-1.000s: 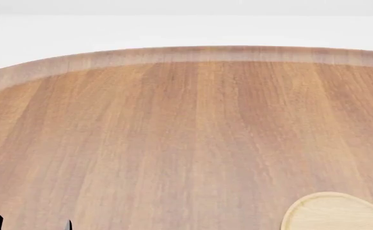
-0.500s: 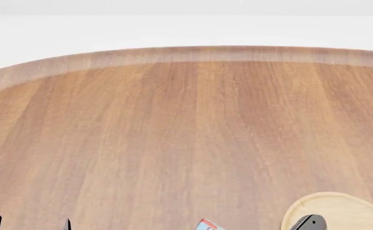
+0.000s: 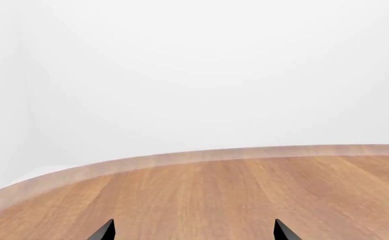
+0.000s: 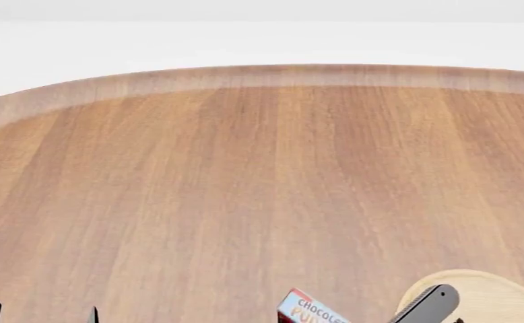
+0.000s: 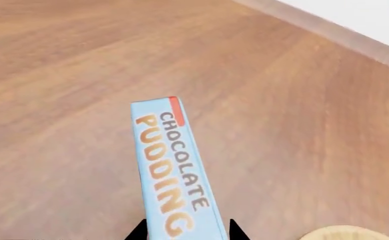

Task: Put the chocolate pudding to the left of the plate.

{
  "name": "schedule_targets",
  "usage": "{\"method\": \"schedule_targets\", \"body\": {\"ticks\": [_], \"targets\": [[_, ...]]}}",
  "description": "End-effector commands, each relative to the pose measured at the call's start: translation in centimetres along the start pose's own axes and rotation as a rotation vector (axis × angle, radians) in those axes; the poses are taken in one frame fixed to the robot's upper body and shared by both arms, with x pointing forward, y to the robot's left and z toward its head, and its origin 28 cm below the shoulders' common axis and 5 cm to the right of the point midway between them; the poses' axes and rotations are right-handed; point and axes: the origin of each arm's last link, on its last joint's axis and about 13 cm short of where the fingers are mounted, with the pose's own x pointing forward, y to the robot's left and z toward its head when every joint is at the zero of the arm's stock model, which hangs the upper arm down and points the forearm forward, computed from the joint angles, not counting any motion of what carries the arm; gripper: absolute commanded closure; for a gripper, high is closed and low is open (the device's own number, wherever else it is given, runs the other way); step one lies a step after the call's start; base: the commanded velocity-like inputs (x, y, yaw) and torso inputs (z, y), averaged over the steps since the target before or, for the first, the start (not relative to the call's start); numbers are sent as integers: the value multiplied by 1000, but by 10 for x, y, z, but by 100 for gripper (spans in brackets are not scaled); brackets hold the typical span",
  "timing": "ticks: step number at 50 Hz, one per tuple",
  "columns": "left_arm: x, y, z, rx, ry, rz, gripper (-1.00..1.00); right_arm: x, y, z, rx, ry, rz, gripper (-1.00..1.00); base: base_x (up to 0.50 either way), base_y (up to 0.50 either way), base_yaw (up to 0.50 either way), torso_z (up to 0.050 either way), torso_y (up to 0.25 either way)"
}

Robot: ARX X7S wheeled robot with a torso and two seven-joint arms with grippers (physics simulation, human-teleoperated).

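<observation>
The pudding (image 5: 174, 175) is a slim box with a light blue face, a red end edge and orange-white "CHOCOLATE PUDDING" lettering, tilted above the table with its near end between two dark fingertips. The plate (image 4: 496, 296), a pale wood disc with a low rim, lies flat just right of it, partly cut off by the head view's lower edge.

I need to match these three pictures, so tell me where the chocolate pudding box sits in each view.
Head view: the chocolate pudding box pokes up at the bottom edge, just left of the plate.
Right wrist view: the box fills the lower centre, clamped by the right hand.
Left wrist view: not in it.
Shared landmark: the plate, whose rim shows at the right wrist view's bottom edge.
</observation>
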Motion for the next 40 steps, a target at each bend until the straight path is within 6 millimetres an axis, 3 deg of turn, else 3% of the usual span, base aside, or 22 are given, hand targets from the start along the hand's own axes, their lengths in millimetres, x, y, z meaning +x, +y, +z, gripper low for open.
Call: {"method": "schedule_targets", "body": {"ticks": [1,40], "targets": [[0,0,0,-1,1,1,-100,1,-2,-9,11,4,-15,100,0,0,0,0,0],[-1,-1,-2,0,5,-3,-100,8,-14,-34,83,43,-85,100,0,0,0,0,0]]}}
